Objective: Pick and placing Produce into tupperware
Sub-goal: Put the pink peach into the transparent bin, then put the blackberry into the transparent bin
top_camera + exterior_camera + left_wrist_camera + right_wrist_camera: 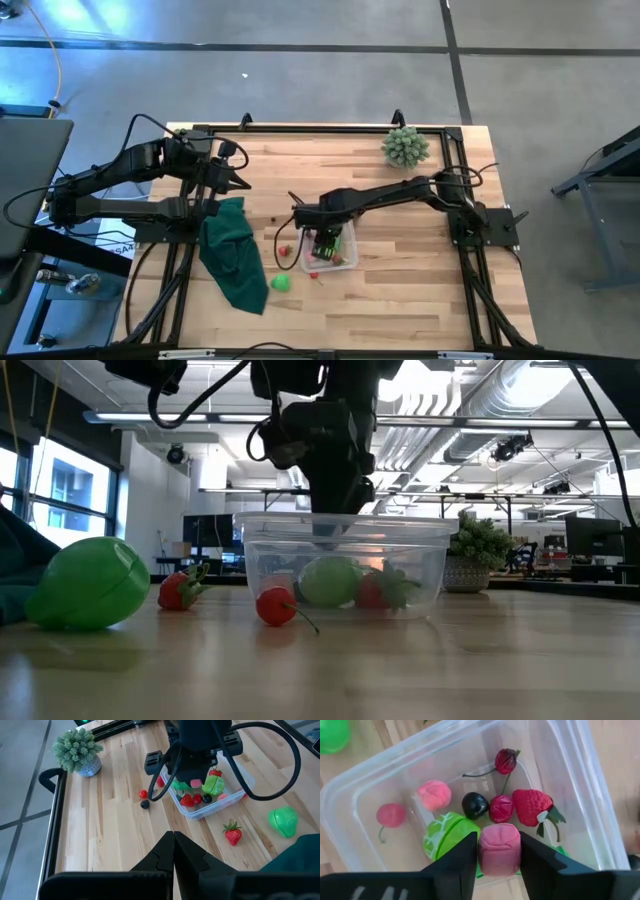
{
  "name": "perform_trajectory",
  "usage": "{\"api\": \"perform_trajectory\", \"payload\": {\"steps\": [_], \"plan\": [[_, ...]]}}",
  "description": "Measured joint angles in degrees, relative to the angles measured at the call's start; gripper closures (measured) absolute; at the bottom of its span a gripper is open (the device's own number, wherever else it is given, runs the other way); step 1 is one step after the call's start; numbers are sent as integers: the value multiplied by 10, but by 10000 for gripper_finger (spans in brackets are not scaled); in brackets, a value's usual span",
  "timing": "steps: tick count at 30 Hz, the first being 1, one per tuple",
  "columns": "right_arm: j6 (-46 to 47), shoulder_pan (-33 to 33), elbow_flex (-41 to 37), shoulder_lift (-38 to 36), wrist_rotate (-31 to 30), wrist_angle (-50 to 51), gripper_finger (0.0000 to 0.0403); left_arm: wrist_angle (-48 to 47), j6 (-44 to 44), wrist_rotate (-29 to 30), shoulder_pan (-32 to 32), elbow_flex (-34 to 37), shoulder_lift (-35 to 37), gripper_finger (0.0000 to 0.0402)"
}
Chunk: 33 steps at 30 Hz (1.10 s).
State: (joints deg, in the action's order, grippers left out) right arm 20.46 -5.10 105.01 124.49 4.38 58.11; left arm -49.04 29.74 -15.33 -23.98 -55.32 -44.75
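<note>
Between the fingers: a pink produce piece (499, 849) sits between the right gripper (498, 862)'s two dark fingers, which flank it closely on both sides; whether they still press it or have just let go cannot be told.
Piece to container: the pink piece hangs directly over the tupperware (347, 262), above the cherries, strawberry and green piece already lying inside.
Container on the tabletop: near the middle.
Coming move, judged: opening wider to free the piece, with no sideways travel needed.
Loose produce: a green round piece (282, 283) and a strawberry (180, 589) lie outside, toward the left.
Left gripper (173, 851): clenched shut on nothing, waiting near the back-left corner, well apart.
</note>
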Motion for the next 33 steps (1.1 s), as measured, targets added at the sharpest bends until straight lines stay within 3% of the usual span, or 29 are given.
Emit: {"api": "perform_trajectory", "payload": {"steps": [10, 17, 26, 33], "plan": [[-30, 3, 0, 0, -13, -5, 190, 0, 0, 0, 0, 0, 0, 401], [-10, 6, 0, -42, -15, -2, 185, 0, 0, 0, 0, 0, 0, 401], [58, 57, 0, -135, -92, 31, 185, 0, 0, 0, 0, 0, 0, 401], [40, 129, 0, -131, -62, 26, 185, 0, 0, 0, 0, 0, 0, 401]]}}
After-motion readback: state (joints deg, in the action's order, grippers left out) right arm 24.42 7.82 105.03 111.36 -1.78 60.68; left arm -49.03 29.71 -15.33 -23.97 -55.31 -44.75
